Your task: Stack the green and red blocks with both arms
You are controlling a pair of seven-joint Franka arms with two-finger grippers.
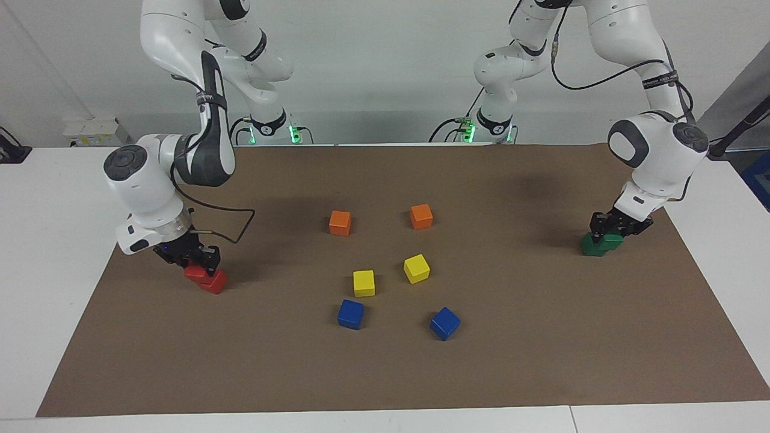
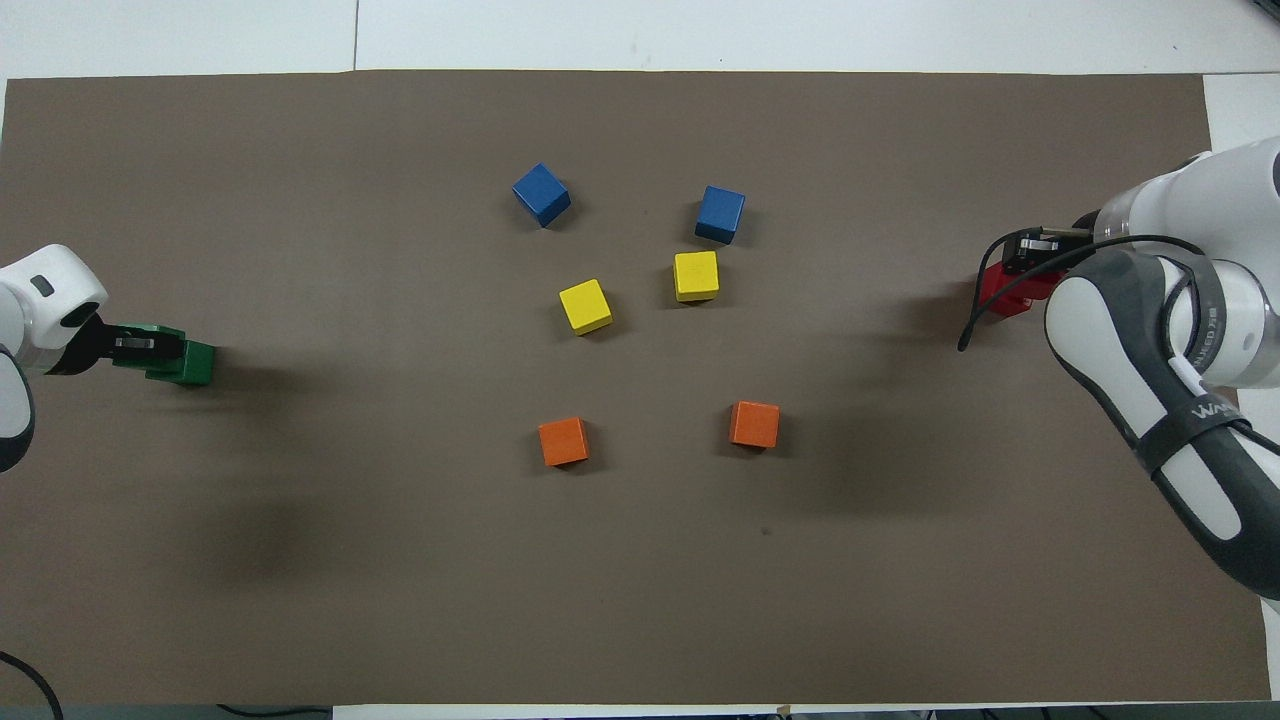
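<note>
My right gripper (image 1: 195,264) is down at the right arm's end of the mat, shut on a red cube (image 1: 194,273). That cube is held slightly above the second red cube (image 1: 215,282). The overhead view shows this gripper (image 2: 1030,262) over the red pair (image 2: 1003,293). My left gripper (image 1: 612,233) is down at the left arm's end, shut on a green cube (image 1: 613,241). It sits just above and against the second green cube (image 1: 593,246). The overhead view shows this gripper (image 2: 148,345) over the green pair (image 2: 193,363). I cannot tell whether either held cube rests fully on its partner.
Two orange cubes (image 1: 340,222) (image 1: 421,216), two yellow cubes (image 1: 363,282) (image 1: 416,268) and two blue cubes (image 1: 350,314) (image 1: 444,323) sit in the middle of the brown mat (image 1: 541,361). White table shows around the mat's edges.
</note>
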